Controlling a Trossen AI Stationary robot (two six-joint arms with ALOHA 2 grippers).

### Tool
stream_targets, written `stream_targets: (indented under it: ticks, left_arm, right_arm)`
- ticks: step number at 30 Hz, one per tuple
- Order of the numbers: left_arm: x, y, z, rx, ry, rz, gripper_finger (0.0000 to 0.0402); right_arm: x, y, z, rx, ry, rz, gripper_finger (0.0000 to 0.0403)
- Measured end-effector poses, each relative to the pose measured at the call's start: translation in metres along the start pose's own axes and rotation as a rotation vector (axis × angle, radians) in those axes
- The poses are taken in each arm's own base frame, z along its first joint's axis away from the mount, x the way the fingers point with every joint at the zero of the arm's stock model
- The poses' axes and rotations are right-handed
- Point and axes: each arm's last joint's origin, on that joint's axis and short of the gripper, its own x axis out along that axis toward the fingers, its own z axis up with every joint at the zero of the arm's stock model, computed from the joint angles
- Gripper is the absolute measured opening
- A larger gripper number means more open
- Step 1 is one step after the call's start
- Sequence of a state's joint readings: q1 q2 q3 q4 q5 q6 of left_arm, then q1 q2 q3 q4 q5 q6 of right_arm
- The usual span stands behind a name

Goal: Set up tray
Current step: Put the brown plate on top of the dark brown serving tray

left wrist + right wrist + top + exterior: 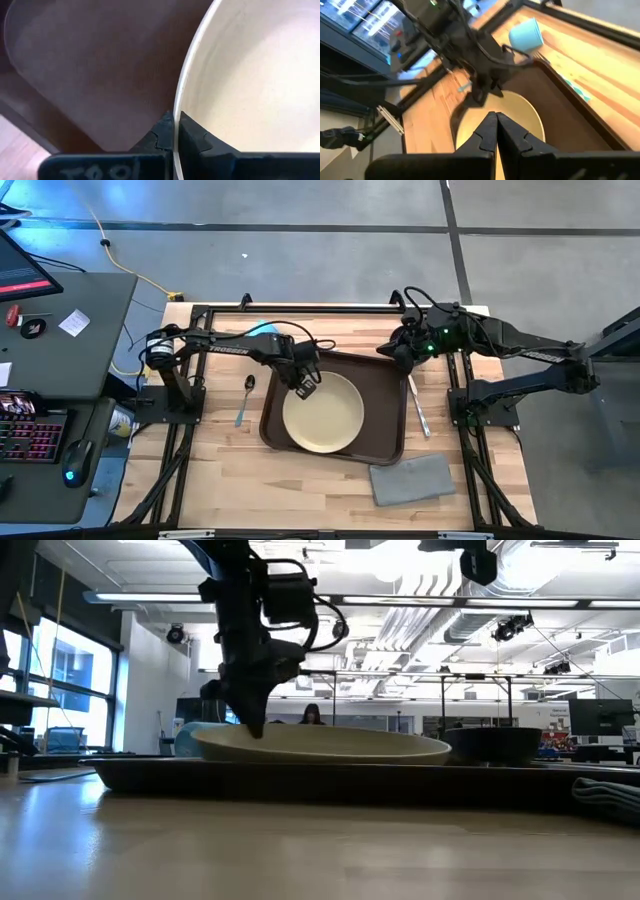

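I'm looking down on a light wooden table (300, 480) with a black frame around its edges. Near the middle sits the tray (385, 435), dark brown with a raised rim, its long side running across my view. Just left of the tray a spoon (245, 398) lies on the bare wood, bowl end toward the far edge. Just right of the tray lies a slim piece of metal cutlery (419, 408) (I can't tell whether it's a knife or a fork). A folded grey napkin (412, 479) rests near the tray's front right corner. A light blue cup (265, 329) lies tipped on its side at the far edge.
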State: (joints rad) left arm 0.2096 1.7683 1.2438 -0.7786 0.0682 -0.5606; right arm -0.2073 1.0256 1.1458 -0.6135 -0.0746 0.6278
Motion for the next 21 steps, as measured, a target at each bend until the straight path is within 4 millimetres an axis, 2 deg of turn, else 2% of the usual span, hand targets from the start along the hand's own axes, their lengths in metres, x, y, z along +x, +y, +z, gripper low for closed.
stream_targets:
  ticks: [9,15,21]
  left_arm:
    - [-0.002,-0.012,0.017,-0.124,-0.155,-0.16,0.0034]
    - [-0.003,-0.013,0.022,-0.188,-0.23,-0.138,0.0053]
    - [0.0,-0.016,0.024,-0.189,-0.248,-0.16,0.0037]
  right_arm:
    - [0.0,-0.003,-0.007,0.034,0.084,-0.018,0.0]
    - [0.0,-0.003,-0.007,0.057,0.104,0.006,0.0]
    - [-0.001,-0.003,-0.009,0.058,0.132,0.026,0.0]
